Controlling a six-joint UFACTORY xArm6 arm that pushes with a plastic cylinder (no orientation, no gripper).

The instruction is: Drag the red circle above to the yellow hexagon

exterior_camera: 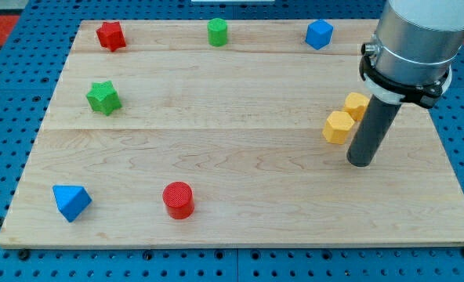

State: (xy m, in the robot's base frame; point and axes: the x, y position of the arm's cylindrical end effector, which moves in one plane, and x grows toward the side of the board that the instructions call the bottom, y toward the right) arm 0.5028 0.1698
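My tip (360,160) rests on the counter (240,149), just at the yellow hexagon's (338,127) 4 o'clock.
Rod end effector holds nothing; red circle (178,200) sits well apart at the hexagon's 8 o'clock.

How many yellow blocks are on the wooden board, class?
2. A yellow hexagon sits at the view's right, just left of my tip. A second yellow block touches it up and to the right, partly hidden by the rod, which might hide more.
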